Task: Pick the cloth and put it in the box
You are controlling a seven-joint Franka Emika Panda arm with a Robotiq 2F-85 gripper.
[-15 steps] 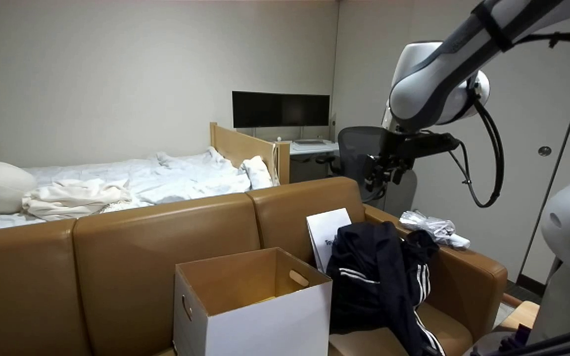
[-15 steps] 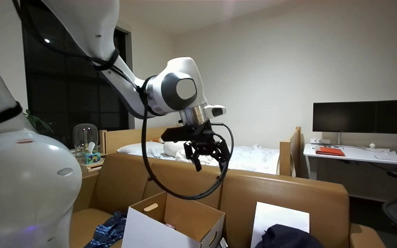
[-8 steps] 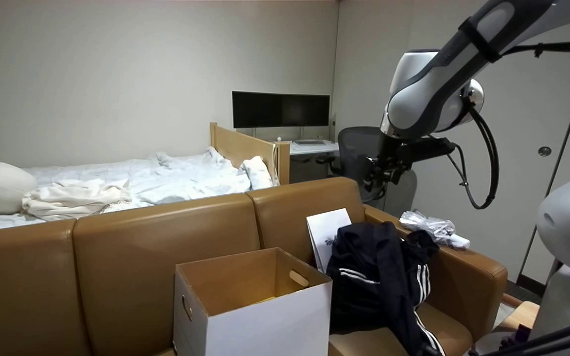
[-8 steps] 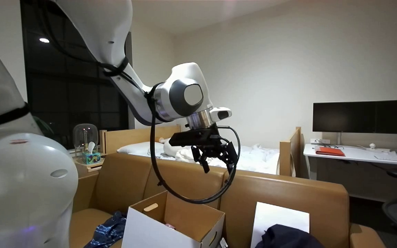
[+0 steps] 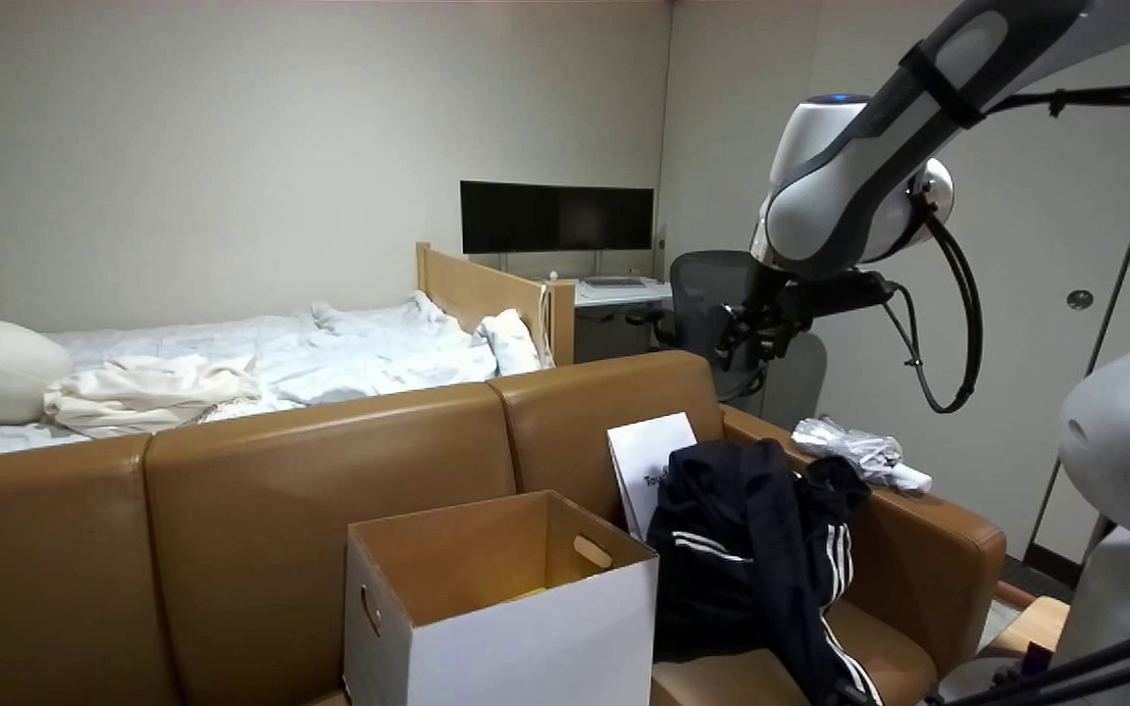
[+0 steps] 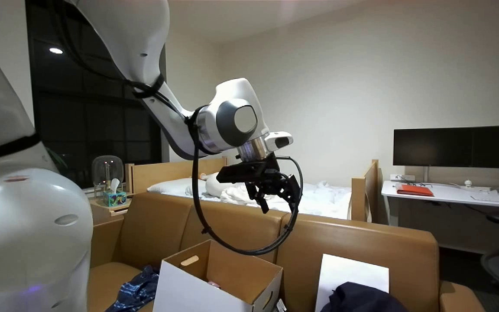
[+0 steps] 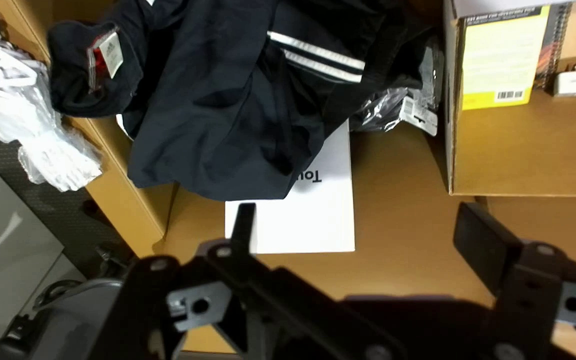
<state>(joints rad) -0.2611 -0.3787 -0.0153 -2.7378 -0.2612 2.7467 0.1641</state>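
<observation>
The cloth is likely the black garment with white stripes (image 5: pixel 746 549), draped over the sofa's end; it shows in both exterior views (image 6: pixel 360 299) and across the top of the wrist view (image 7: pixel 218 115). A second cloth, dark blue and patterned (image 6: pixel 134 288), lies on the seat on the box's other side. The white cardboard box (image 5: pixel 536 647) stands open-topped on the sofa, also in an exterior view (image 6: pixel 202 288) and at the wrist view's right (image 7: pixel 528 150). My gripper (image 5: pixel 749 348) is open and empty, above the sofa back; its spread fingers show in the wrist view (image 7: pixel 358 235).
A white sheet (image 5: pixel 651 461) leans on the brown sofa back (image 5: pixel 330 480) behind the garment. A plastic-wrapped item (image 5: pixel 859 456) lies on the armrest. A yellow book (image 7: pixel 500 65) and a small white item (image 7: pixel 573 82) are in the box. A bed (image 5: pixel 359 343) is behind.
My arm has shifted slightly, leftward in one exterior picture and rightward and a little down in another. The gripper stays open. The garment and box have not moved.
</observation>
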